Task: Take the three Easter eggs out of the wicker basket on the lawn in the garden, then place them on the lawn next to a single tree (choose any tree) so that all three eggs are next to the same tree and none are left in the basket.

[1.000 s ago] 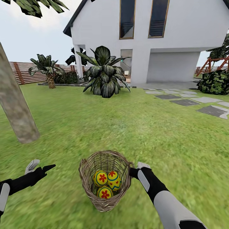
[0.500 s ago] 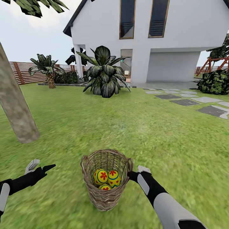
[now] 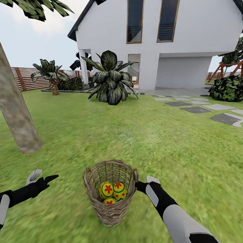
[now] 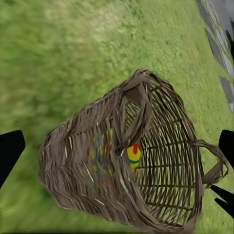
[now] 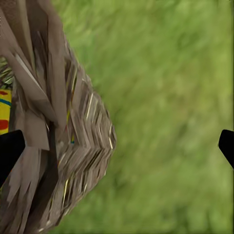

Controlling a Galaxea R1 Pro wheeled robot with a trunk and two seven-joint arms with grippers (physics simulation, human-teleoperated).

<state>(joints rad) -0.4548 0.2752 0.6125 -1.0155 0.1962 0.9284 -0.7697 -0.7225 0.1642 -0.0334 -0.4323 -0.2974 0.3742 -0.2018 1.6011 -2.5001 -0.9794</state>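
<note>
My right gripper (image 3: 137, 185) touches the wicker basket (image 3: 111, 209) rim, fingers spread. Three Easter eggs (image 3: 112, 191) sit inside, no writing. My left gripper (image 3: 43, 178) hangs open.

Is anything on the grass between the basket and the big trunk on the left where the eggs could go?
Nothing visible: only bare lawn lies between the wicker basket and the tree.

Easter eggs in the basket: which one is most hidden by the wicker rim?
The front egg, nearest the robot; only its top shows, while the two eggs behind show nearly whole.
</note>
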